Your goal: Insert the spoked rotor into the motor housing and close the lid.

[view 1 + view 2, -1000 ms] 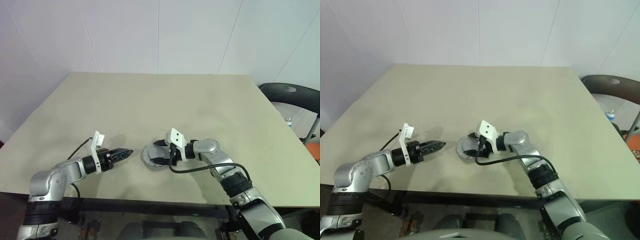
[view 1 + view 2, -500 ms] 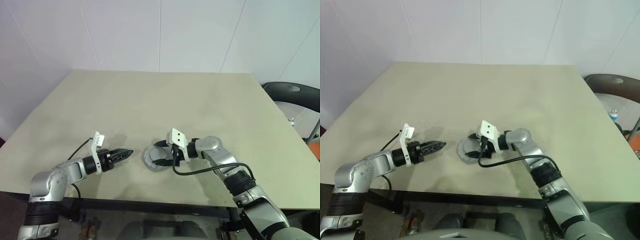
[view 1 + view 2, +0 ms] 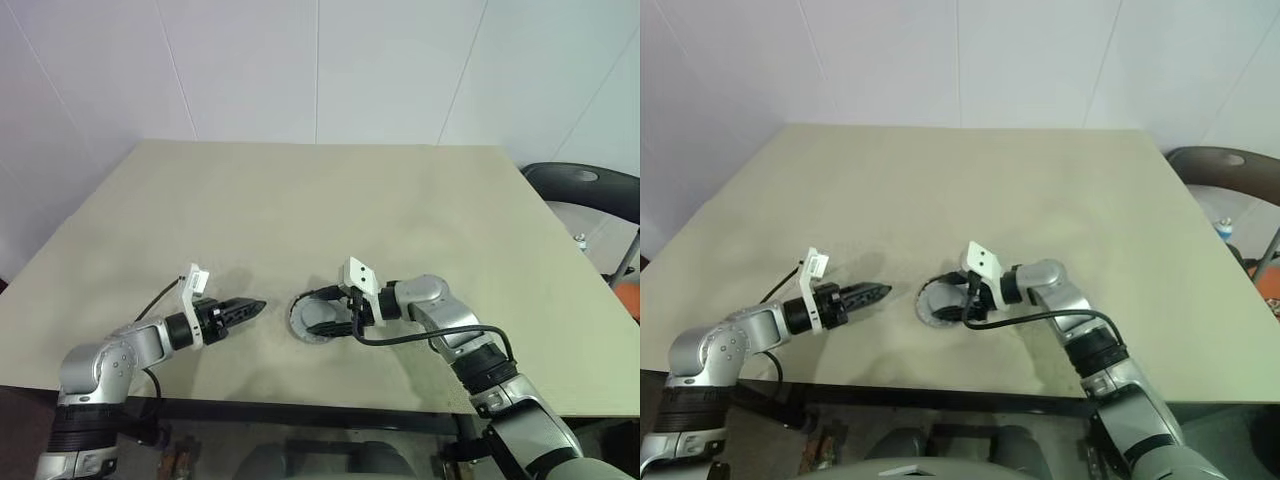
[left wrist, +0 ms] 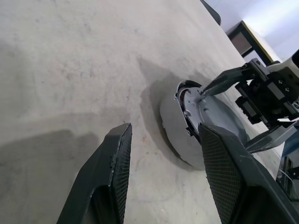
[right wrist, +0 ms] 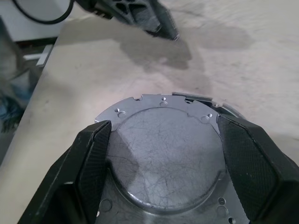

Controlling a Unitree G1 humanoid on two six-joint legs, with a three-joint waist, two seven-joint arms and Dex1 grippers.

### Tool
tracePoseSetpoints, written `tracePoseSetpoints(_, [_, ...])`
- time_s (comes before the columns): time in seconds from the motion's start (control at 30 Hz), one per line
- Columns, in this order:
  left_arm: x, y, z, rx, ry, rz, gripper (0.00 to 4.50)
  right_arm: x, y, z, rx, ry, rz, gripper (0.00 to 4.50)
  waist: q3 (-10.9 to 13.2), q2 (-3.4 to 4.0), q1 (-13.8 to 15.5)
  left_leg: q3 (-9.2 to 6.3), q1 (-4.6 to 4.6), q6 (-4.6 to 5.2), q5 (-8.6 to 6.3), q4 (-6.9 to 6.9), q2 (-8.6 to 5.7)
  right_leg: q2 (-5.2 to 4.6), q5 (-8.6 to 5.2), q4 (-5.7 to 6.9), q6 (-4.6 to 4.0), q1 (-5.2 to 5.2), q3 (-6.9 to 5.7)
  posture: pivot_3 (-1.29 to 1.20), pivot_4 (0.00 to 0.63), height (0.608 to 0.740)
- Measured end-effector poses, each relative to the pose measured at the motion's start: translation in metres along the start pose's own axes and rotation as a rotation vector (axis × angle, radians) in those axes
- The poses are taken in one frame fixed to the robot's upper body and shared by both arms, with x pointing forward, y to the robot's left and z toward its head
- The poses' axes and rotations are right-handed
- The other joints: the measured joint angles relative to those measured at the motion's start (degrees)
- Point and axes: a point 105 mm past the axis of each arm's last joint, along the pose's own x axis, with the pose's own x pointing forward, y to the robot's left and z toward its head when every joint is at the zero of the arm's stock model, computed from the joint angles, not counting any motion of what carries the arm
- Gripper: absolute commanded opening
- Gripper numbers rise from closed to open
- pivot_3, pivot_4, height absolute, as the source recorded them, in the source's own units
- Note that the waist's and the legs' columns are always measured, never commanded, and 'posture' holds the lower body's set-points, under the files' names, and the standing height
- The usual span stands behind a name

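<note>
The grey lid (image 3: 322, 316) lies flat near the table's front edge, its scratched face (image 5: 163, 158) up. My right gripper (image 3: 308, 315) reaches in from the right, level and low, one finger (image 5: 93, 158) on each side, pads against its rim: shut on it. A thin edge of the motor housing (image 5: 205, 99) peeks out beyond the lid's far side; the rest is covered. The spoked rotor is hidden. My left gripper (image 3: 255, 305) hovers a short way left of the lid, pointing at it, open (image 4: 163, 128) with nothing between its fingers.
The beige table (image 3: 320, 200) runs back to a white wall. A dark chair (image 3: 590, 195) stands off the right edge. A black cable (image 3: 420, 335) loops from my right wrist near the front edge.
My right wrist has rolled slightly around the lid, which stays in the same spot. The left arm has not moved. The whole picture has shifted a little.
</note>
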Motion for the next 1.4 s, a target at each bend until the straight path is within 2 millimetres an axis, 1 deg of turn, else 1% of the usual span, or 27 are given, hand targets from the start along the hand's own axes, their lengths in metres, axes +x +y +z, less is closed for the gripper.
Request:
tracePoseSetpoints(0.2, [0.000, -0.002, 0.001, 0.009, -0.002, -0.004, 2.43, 0.012, -0.003, 0.002, 0.016, -0.076, -0.069, 3.27, 0.0, 0.03, -1.6, 0.00, 0.05, -0.16, 0.11, 0.02, 0.09, 0.12, 0.03, 0.12, -0.02, -0.02, 0.04, 0.00, 0.000, 0.740])
tracePoseSetpoints(0.43, [0.000, -0.002, 0.002, 0.010, -0.003, -0.003, 2.43, 0.008, 0.000, 0.000, -0.019, -0.090, -0.097, 3.27, 0.0, 0.04, -1.2, -0.01, 0.00, -0.16, 0.11, 0.07, 0.07, 0.11, 0.04, 0.10, 0.00, -0.03, 0.04, 0.00, 0.000, 0.740])
tracePoseSetpoints(0.63, [0.001, -0.003, 0.004, 0.017, -0.007, -0.006, 2.43, 0.011, -0.003, 0.003, 0.003, -0.119, -0.133, 3.27, 0.0, 0.05, -1.4, -0.01, -0.02, -0.17, 0.12, 0.08, 0.08, 0.12, 0.04, 0.16, 0.00, -0.09, 0.05, 0.00, 0.000, 0.740])
tracePoseSetpoints(0.93, [0.000, -0.002, 0.005, 0.018, -0.006, -0.003, 2.43, 0.012, -0.009, 0.006, -0.038, -0.115, -0.195, 3.27, 0.0, 0.07, -1.3, 0.00, -0.14, -0.17, 0.11, 0.02, 0.07, 0.11, 0.06, 0.15, 0.02, -0.24, 0.05, 0.00, 0.000, 0.740])
tracePoseSetpoints(1.1, [0.000, -0.002, 0.005, 0.018, -0.006, -0.002, 2.43, 0.011, -0.008, 0.004, -0.038, -0.109, -0.190, 3.27, 0.0, 0.06, -1.3, 0.00, -0.14, -0.17, 0.11, 0.03, 0.07, 0.11, 0.06, 0.15, 0.02, -0.23, 0.05, 0.00, 0.000, 0.740])
tracePoseSetpoints(1.2, [0.000, -0.002, 0.005, 0.019, -0.005, -0.002, 2.43, 0.011, -0.008, 0.005, -0.005, -0.113, -0.173, 3.27, 0.0, 0.06, -1.3, 0.00, -0.13, -0.17, 0.11, 0.03, 0.07, 0.11, 0.06, 0.15, 0.02, -0.23, 0.05, 0.00, 0.000, 0.740])
tracePoseSetpoints(1.3, [0.000, -0.002, 0.005, 0.019, -0.005, -0.002, 2.43, 0.007, -0.010, 0.008, 0.085, -0.132, -0.147, 3.27, 0.0, 0.06, -1.3, 0.00, -0.13, -0.16, 0.11, 0.03, 0.07, 0.11, 0.06, 0.15, 0.02, -0.22, 0.06, 0.00, 0.000, 0.740])
tracePoseSetpoints(1.4, [0.000, -0.002, 0.005, 0.018, -0.005, -0.001, 2.43, 0.006, -0.011, 0.008, 0.098, -0.135, -0.140, 3.27, 0.0, 0.06, -1.2, 0.00, -0.15, -0.16, 0.11, 0.02, 0.06, 0.10, 0.06, 0.15, 0.02, -0.23, 0.06, 0.00, 0.000, 0.740])
